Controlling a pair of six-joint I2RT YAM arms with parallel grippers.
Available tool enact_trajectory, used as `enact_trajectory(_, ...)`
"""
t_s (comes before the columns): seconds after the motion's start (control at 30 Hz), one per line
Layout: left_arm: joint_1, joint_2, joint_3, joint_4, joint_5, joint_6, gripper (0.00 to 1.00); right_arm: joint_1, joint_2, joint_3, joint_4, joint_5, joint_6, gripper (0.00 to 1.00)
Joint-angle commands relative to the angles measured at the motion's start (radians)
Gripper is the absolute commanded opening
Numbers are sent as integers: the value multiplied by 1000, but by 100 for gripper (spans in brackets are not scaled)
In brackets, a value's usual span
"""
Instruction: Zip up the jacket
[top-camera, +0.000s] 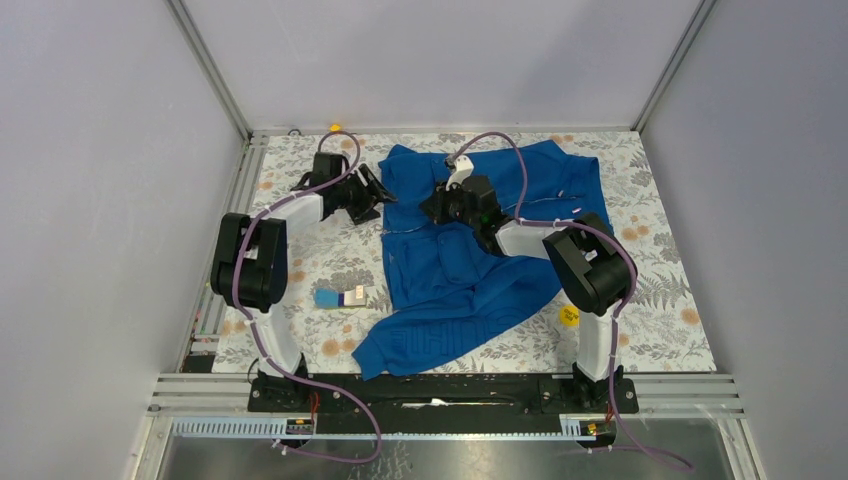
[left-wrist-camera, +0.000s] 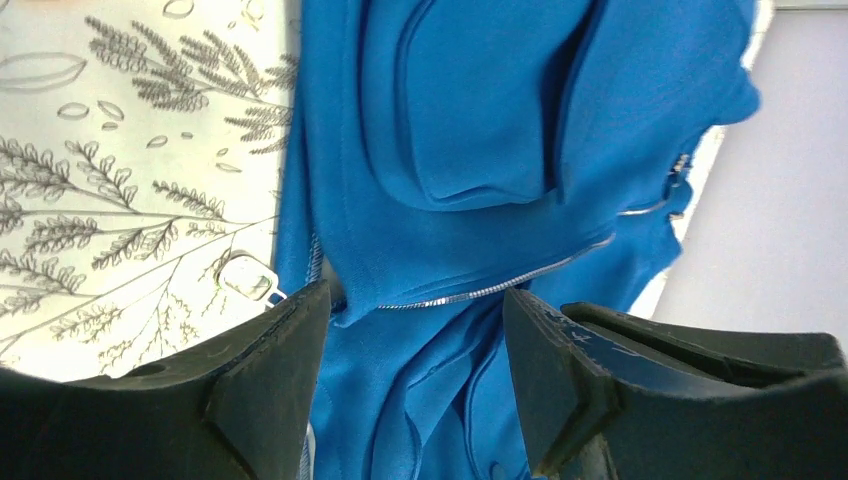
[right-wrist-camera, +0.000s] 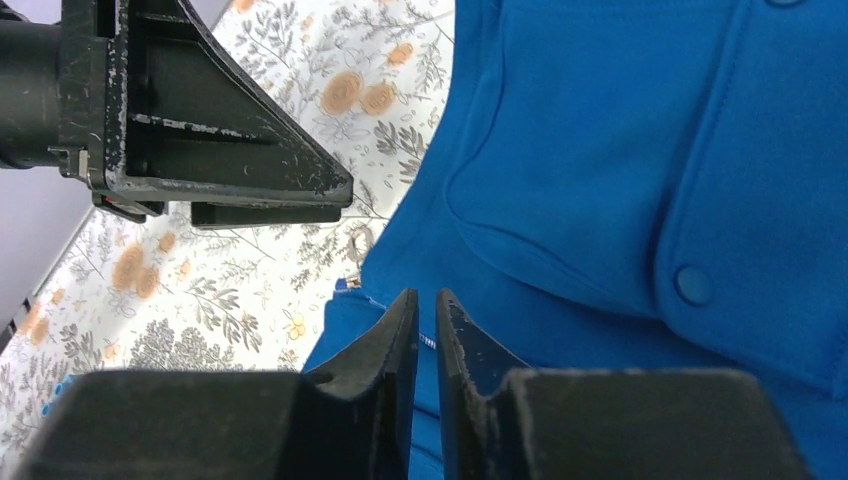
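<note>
Left gripper is seen released, its jaws spread wide, and an edge of the jacket, with its silvery zipper, is framed between them, not clamped. Just beside that edge a small silvery metal piece is spotted against the flowered desk. Nearer the arm bases, a little blue-and-white object is seen on the desk, apart from the cloth. Across the middle of the desk the jacket is spread, royal blue and rumpled, with a long fold reaching toward the near edge. Over its upper part the right gripper is held low, clenched to a thin slit. A glint of zipper teeth is caught in that slit, though whether anything is truly grasped cannot be told. A snap button and a pocket flap are shown just beside it. Farther right, a yellow disc is seen on the desk near the right arm.
</note>
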Motion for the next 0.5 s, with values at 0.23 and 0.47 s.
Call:
enact_trajectory(0.23, -62, 106, 119, -115, -96, 65, 53, -5, -15, 26, -44, -3, -12, 20)
enact_trajectory(0.47, -62, 141, 139, -113, -74, 88, 49, -4, -14, 27, -40, -14, -9, 24)
